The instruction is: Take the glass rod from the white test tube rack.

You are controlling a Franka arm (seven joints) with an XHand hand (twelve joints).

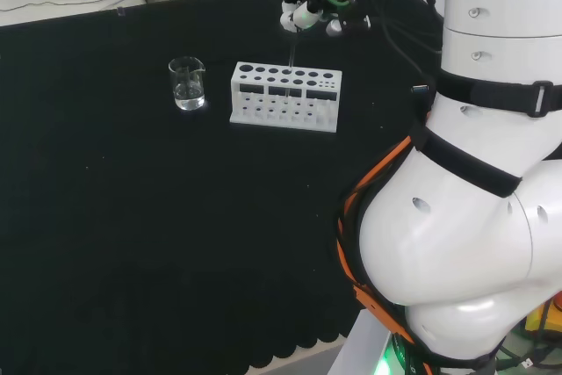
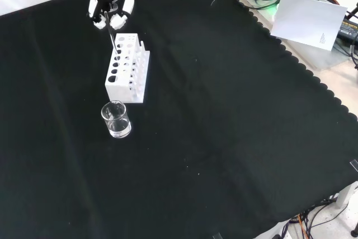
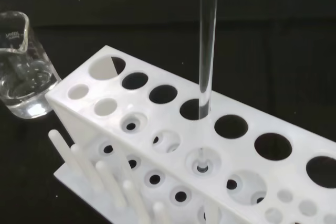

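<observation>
Stood on the black cloth (image 1: 132,217): a white rack (image 1: 285,97), long side across the head view, with a clear beaker (image 1: 188,83) just to its left, apart from it. In the front view, rack (image 2: 128,68) running up and down, beaker (image 2: 116,120) below it, near its lower end.

Hovered over the rack's far row in the head view: the hand (image 1: 309,8), fingers curled down and pinching the top of the glass rod (image 1: 292,46). In the front view, hand (image 2: 111,4) at the top of the picture, above the rack's upper end, rod (image 2: 112,41) hanging down from it.

Ran upright from the fingers through the rack top. Seen through the wrist camera, rod (image 3: 207,45) with its lower end well down inside one of the big holes in the back row of the rack (image 3: 157,129), about mid-length. Beaker (image 3: 23,72) past the rack's end there, a little clear liquid in it.
</observation>
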